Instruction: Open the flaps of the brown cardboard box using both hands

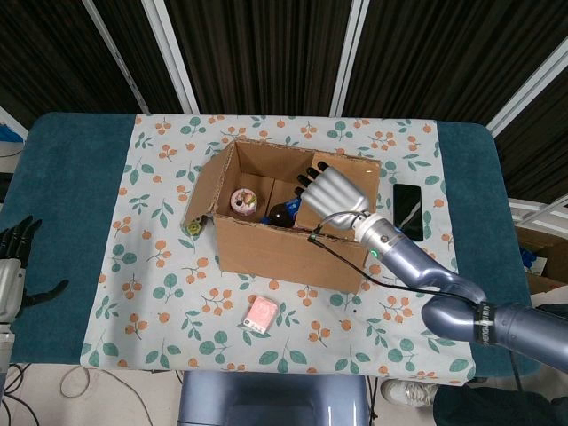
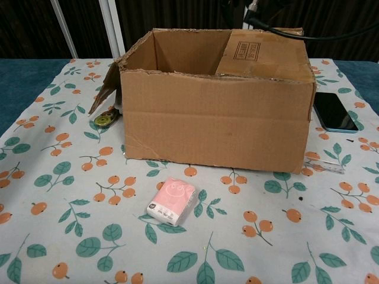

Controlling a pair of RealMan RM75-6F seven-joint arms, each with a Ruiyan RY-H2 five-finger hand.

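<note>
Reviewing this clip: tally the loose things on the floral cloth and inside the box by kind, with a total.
Cardboard box: 1
Phone: 1
Pink tissue pack: 1
Tape roll: 1
Small clear ruler: 1
Pink-lidded cup in the box: 1
Dark bottle in the box: 1
Total: 7
</note>
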